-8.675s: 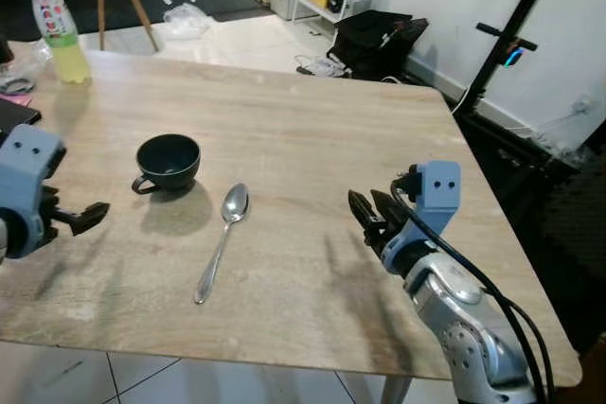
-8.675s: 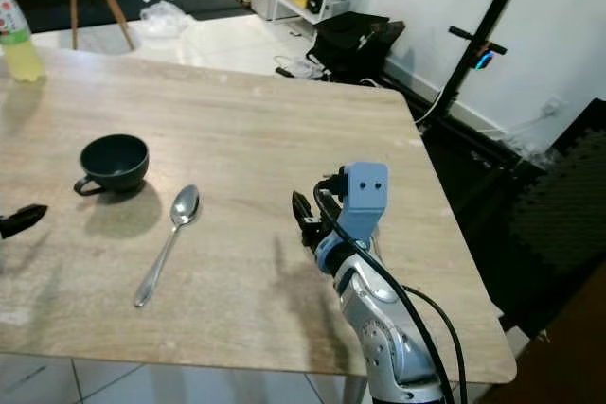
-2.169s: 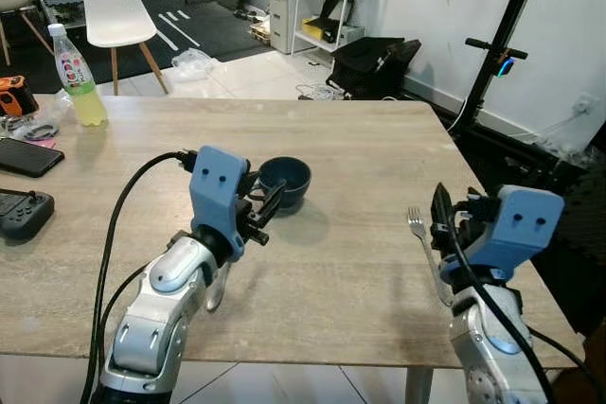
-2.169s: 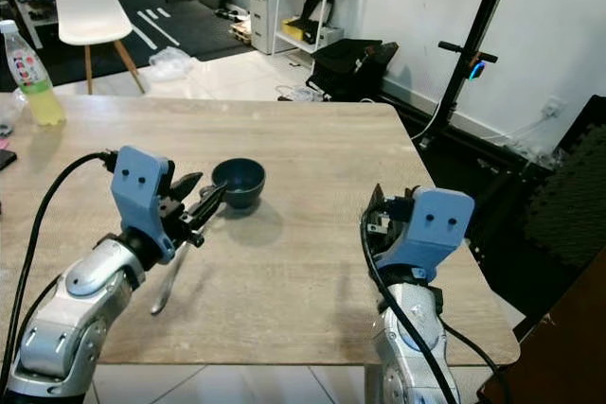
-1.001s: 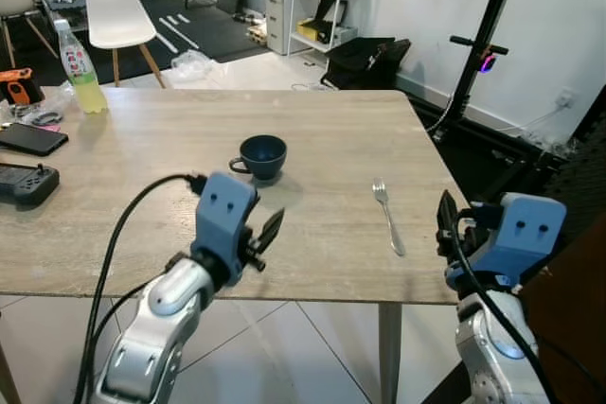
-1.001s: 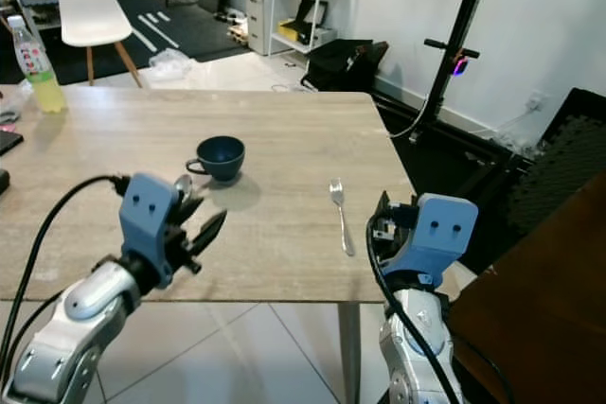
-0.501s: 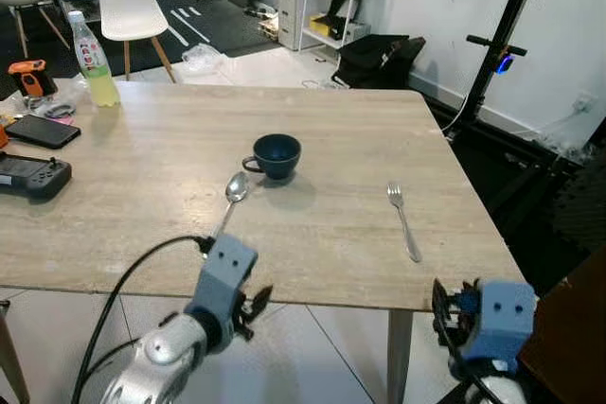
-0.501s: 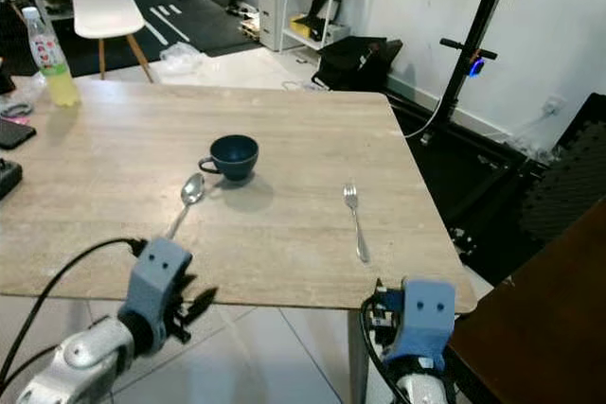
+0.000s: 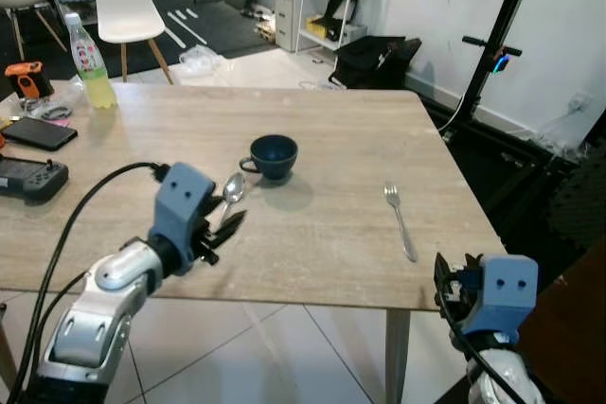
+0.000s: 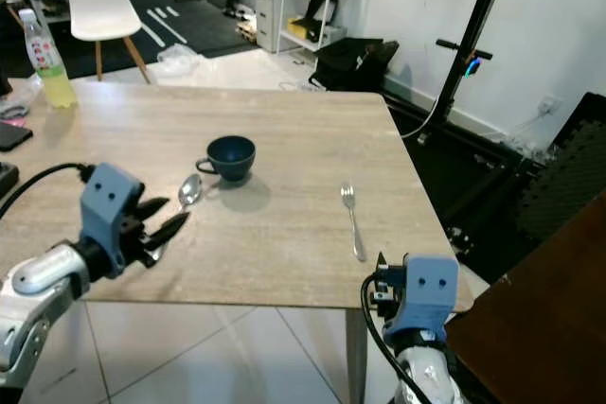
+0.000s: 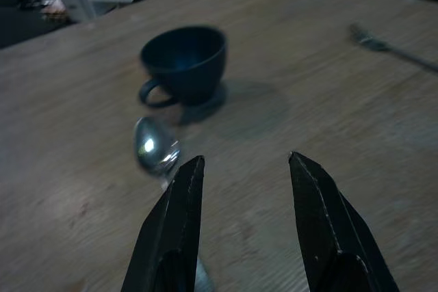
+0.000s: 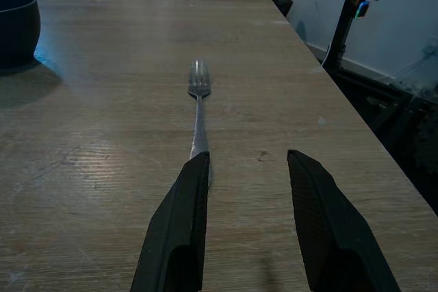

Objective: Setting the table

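On the wooden table (image 9: 322, 262) stands a dark blue cup (image 9: 273, 153). A spoon (image 9: 232, 190) lies just in front of it, bowl end towards the cup. A fork (image 9: 400, 222) lies to the right, tines pointing away from me. My left gripper (image 9: 225, 222) is open and hovers low over the spoon's handle; in its wrist view the spoon's bowl (image 11: 156, 150) and the cup (image 11: 183, 63) lie ahead. At the table's front right edge my right gripper (image 12: 248, 156) is open and lines up with the fork's handle (image 12: 198, 111), holding nothing.
A drink bottle (image 9: 89, 61), a phone (image 9: 38, 132) and a black controller (image 9: 28, 177) sit at the table's far left. Behind the table are a white chair (image 9: 128, 7), a black bag (image 9: 379, 49) and shelves. A black stand (image 9: 502, 44) rises at the right.
My left arm has risen from below the table's front edge and now reaches over the table above the spoon's handle. The right gripper has stayed at the front right edge.
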Robot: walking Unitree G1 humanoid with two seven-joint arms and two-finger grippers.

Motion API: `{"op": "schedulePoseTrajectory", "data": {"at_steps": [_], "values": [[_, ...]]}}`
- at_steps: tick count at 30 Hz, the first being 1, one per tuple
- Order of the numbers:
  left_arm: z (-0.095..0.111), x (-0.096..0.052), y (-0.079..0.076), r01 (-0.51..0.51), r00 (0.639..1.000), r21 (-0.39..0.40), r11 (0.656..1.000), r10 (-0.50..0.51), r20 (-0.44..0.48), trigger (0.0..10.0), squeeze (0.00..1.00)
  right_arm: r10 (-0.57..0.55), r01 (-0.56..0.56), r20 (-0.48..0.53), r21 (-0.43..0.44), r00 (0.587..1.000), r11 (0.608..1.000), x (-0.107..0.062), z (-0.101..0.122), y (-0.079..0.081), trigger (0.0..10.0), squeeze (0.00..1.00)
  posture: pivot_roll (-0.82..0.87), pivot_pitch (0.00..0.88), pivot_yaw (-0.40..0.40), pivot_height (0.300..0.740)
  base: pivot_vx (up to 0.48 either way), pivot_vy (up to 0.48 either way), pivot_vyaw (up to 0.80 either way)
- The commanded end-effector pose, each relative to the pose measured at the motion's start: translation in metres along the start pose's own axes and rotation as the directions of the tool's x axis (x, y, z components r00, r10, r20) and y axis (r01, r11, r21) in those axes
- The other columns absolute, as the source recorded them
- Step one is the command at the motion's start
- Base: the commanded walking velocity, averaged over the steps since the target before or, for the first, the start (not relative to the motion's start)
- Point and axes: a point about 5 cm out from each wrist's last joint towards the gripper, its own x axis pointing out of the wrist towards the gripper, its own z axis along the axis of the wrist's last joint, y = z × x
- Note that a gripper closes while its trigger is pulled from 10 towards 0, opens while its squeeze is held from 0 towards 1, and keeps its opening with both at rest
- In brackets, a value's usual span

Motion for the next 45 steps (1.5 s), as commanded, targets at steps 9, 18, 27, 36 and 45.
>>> {"op": "schedulePoseTrajectory", "data": {"at_steps": [9, 18, 27, 36, 45], "values": [[-0.011, -0.048, 0.017, -0.024, 0.999, 0.007, 1.0, 0.024, -0.038, 10.0, 0.0, -0.014, 0.012, -0.036, -0.036, 0.999, 0.999, -0.007, -0.013, -0.011, 10.0, 0.0, 0.05, 0.063, 0.047, 0.74, 0.0, 0.0, 0.0], [0.0, -0.079, -0.009, 0.073, 0.996, -0.092, 0.993, -0.077, -0.042, 10.0, 0.0, 0.001, -0.002, -0.049, -0.032, 0.999, 0.999, -0.009, -0.016, -0.01, 10.0, 0.0, 0.07, 0.069, 0.038, 0.74, 0.0, 0.0, 0.0], [-0.077, -0.153, -0.018, -0.079, 0.932, -0.289, 0.954, -0.032, -0.361, 10.0, 0.0, 0.023, -0.028, -0.104, -0.052, 0.994, 0.998, -0.029, -0.031, -0.004, 10.0, 0.0, 0.07, 0.075, 0.055, 0.74, 0.0, 0.0, 0.0], [-0.13, -0.173, -0.051, 0.011, 0.806, -0.442, 0.897, -0.269, -0.527, 10.0, 0.0, 0.084, -0.113, -0.306, -0.077, 0.948, 0.991, -0.049, -0.08, 0.002, 10.0, 0.0, 0.08, 0.072, 0.039, 0.74, 0.0, 0.0, 0.0], [-0.202, -0.174, -0.055, -0.224, 0.683, -0.188, 0.956, 0.016, -0.73, 10.0, 0.0, 0.208, -0.265, -0.654, 0.011, 0.727, 0.964, -0.096, -0.155, 0.011, 10.0, 0.0, 0.06, 0.059, 0.019, 0.74, 0.0, 0.0, 0.0]]}}
